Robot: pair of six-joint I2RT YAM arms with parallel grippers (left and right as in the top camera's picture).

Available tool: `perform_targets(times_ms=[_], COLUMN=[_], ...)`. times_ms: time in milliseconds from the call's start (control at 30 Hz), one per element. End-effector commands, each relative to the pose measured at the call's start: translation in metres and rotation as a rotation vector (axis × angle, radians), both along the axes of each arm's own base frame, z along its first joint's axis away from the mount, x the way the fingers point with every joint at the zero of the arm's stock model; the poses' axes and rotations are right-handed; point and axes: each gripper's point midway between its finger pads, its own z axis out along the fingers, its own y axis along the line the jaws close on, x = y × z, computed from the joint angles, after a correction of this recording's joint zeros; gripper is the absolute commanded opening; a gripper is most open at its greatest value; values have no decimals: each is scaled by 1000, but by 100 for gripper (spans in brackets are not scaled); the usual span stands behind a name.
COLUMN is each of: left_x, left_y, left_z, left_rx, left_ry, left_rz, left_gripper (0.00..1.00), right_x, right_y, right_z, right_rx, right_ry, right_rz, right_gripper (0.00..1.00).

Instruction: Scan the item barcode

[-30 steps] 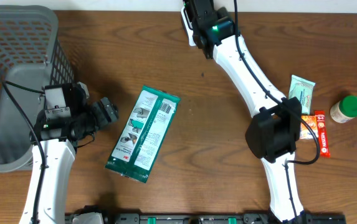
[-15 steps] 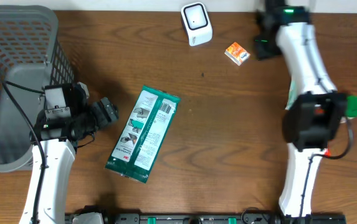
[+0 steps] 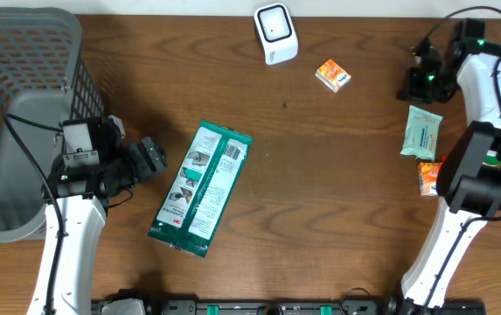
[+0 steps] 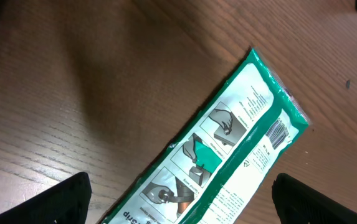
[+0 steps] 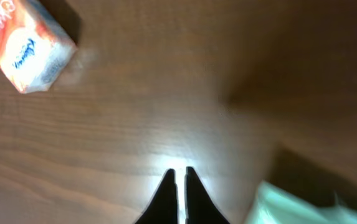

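Overhead view: the left gripper sits at the left of the frame, beside the grey mesh basket. Its jaws are spread wide, holding nothing, and point toward the green and white packet. The packet lies flat on the wooden table, left of centre and slanted, just apart from the fingers. The white barcode scanner stands at the top centre, with a small orange carton to its right. At the upper right, the right gripper is clenched shut on nothing. Just below it is a pale green pouch, but they do not touch.

Left wrist view: the packet runs diagonally from the bottom centre to the upper right, with its barcode near the upper end. The two dark fingertips show only in the bottom corners. They stand far apart, one on either side of the packet's lower end, and are not gripping it.

Right wrist view: the picture is blurred. The two fingers press together at the bottom centre over bare wood. The orange carton is in the upper left corner, well apart from them, and the pale green pouch edges in at the bottom right.
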Motion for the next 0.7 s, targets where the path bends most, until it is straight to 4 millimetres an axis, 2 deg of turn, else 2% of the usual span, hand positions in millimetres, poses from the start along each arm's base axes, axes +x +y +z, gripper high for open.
perform_targets(times_ms=[0,200,233,333,533,667], left_x=[1,1,1,1,1,1], left_y=[5,5,5,5,5,5], left_z=[0,0,0,0,0,0], left_rx=[5,5,5,5,5,5], left_ry=[5,5,5,5,5,5], left_rz=[26,26,26,26,26,26], left_gripper=[93,93,93,93,93,93], right_x=[3,5,5,14,30,35], right_y=[34,75,77,80,110,115], right_z=[-5,-12,-15,-20,-15,-14], right_rx=[66,-7,-50,-209,-268,-309], right_ry=[-56,-109,-108,-115,-203,-222], right_rz=[93,311,335,367,460,466], right_gripper=[2,24,26,40,53,57])
